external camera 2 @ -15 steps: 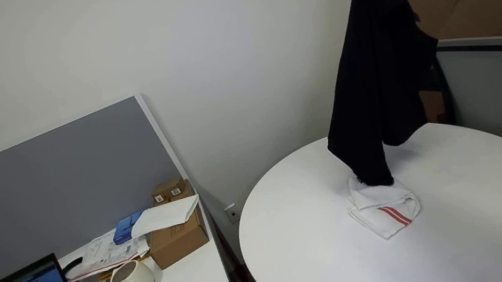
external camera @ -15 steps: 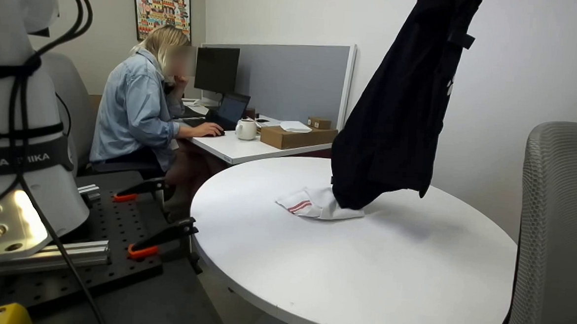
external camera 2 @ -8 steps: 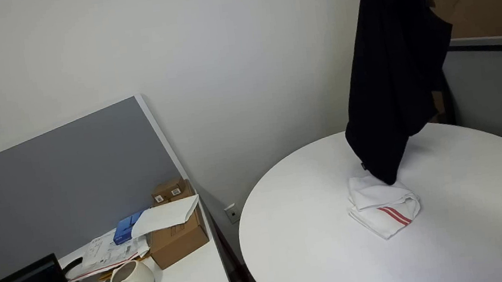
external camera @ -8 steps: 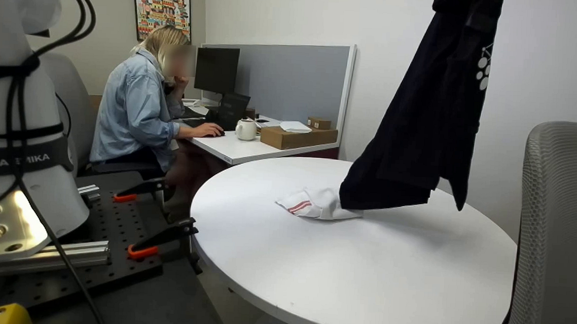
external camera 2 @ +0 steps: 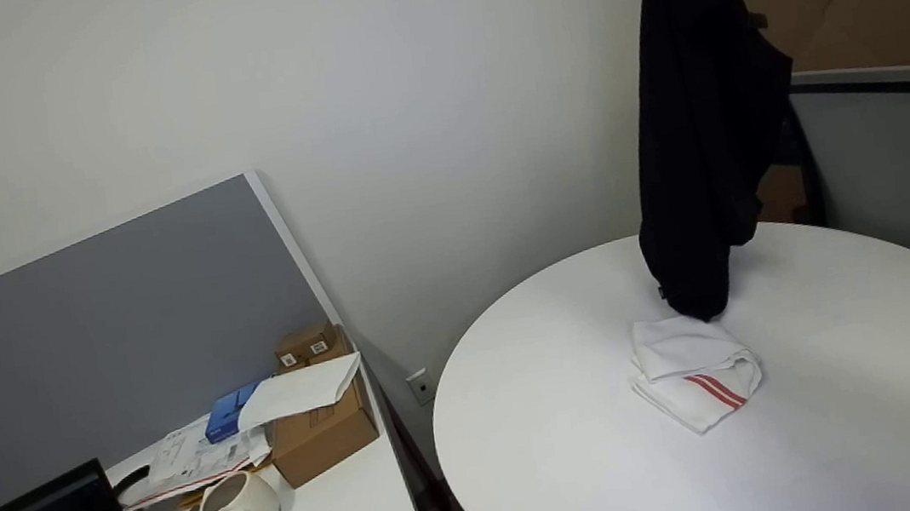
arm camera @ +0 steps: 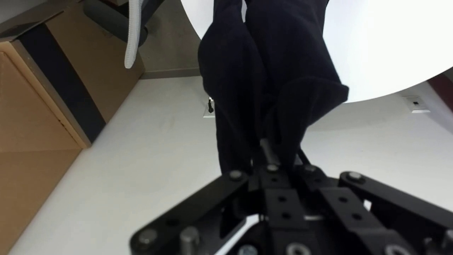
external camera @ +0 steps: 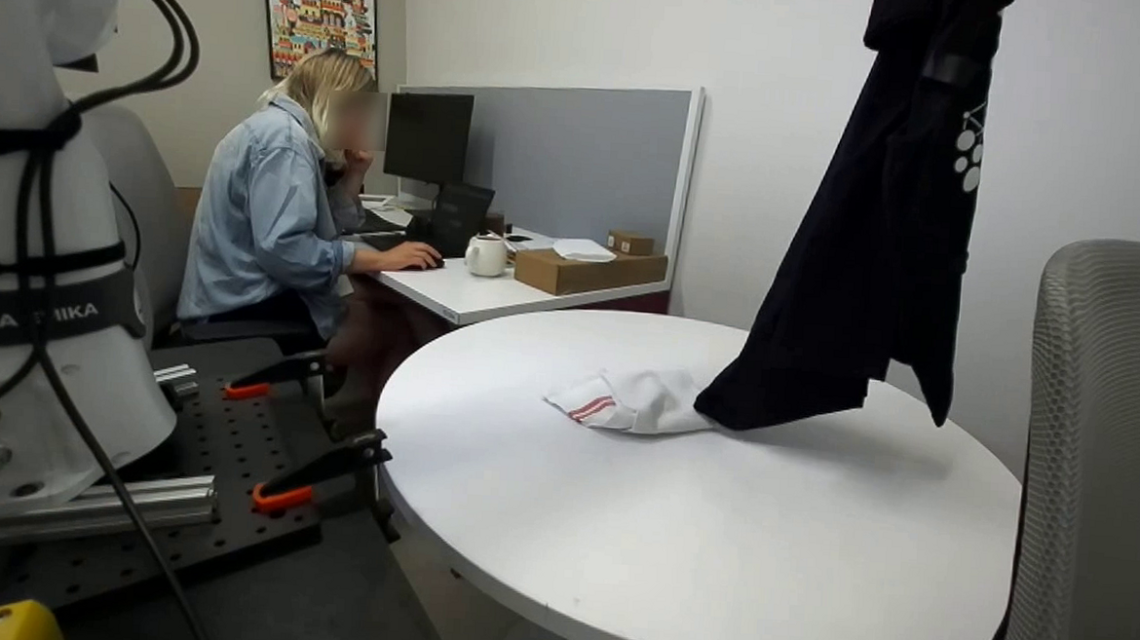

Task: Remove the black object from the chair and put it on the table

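Note:
The black object is a dark cloth garment with a white print. It hangs down over the round white table in both exterior views (external camera: 851, 266) (external camera 2: 697, 125). Its lower end is close to the tabletop (external camera: 714, 552) (external camera 2: 562, 440); I cannot tell if it touches. In the wrist view my gripper (arm camera: 285, 164) is shut on the top of the black garment (arm camera: 269, 81), which hangs away from the fingers. The fingertips are partly hidden by the cloth. The gripper is above the frame in both exterior views. The grey mesh chair (external camera: 1105, 446) (external camera 2: 889, 154) stands beside the table with no garment visible on it.
A folded white towel with red stripes (external camera: 639, 402) (external camera 2: 695, 374) lies on the table near the garment's lower end. A desk with a brown box (external camera: 582, 272) and a white mug (external camera: 487, 255) stands beyond. A person (external camera: 274, 197) sits there. Cardboard (arm camera: 70, 63) leans by the wall.
The garment has shifted sideways and swung, and its lower end has moved toward the towel's edge. In an exterior view its white print has come into fuller sight. The grip on it has not visibly changed.

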